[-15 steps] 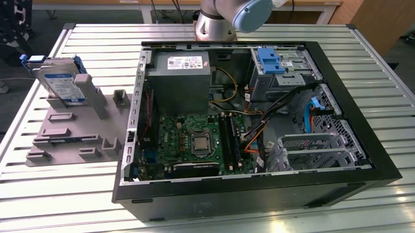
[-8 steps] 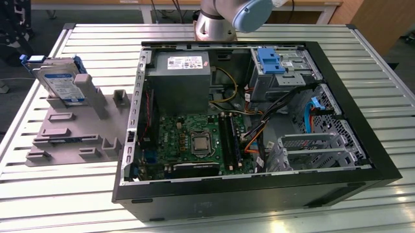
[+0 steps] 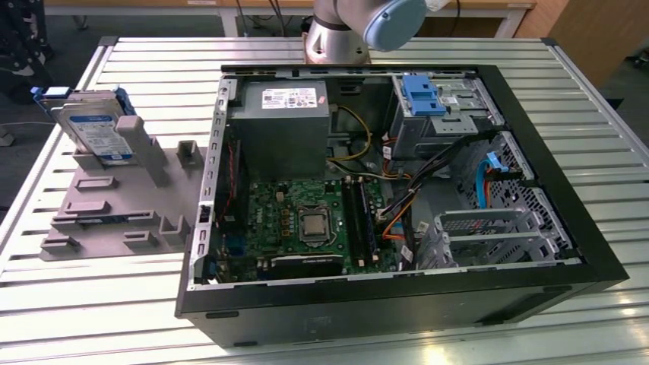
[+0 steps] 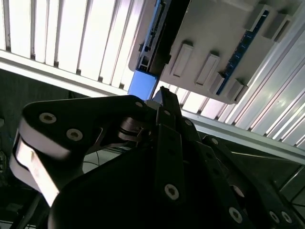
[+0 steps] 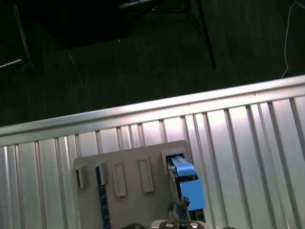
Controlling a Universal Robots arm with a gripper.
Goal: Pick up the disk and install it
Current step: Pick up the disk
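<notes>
The flat, silver-grey rectangular disk (image 3: 93, 129), with a blue-and-white label and blue plastic side rails, is standing on its edge and leaning in the light grey plastic holder (image 3: 117, 209). This is at the exterior view's left, right beside the open black computer case (image 3: 406, 312) that is lying on its side. The black gripper (image 4: 163, 99) is hanging over the holder, near the top edge of the disk (image 5: 189, 188) in the first wrist view. I cannot tell if it is touching the disk, but it is closed on nothing. I am judging that the main risk is an off-centre grasp. Because the disk is leaning, a contact on one rail only could be jamming it in its slot or dragging the light holder along. Inside the case, the loose orange and black cables (image 3: 403, 209) are lying beside the metal drive cage (image 3: 451, 114) with its bare blue bracket (image 3: 421, 95), and they could be catching a carried disk. Everything is resting on a table of silver metal slats (image 3: 102, 319), which is probably giving the holder little grip. Beyond its edge a dark floor (image 5: 119, 57) is showing, and wooden furniture (image 3: 598, 30) is standing behind.
</notes>
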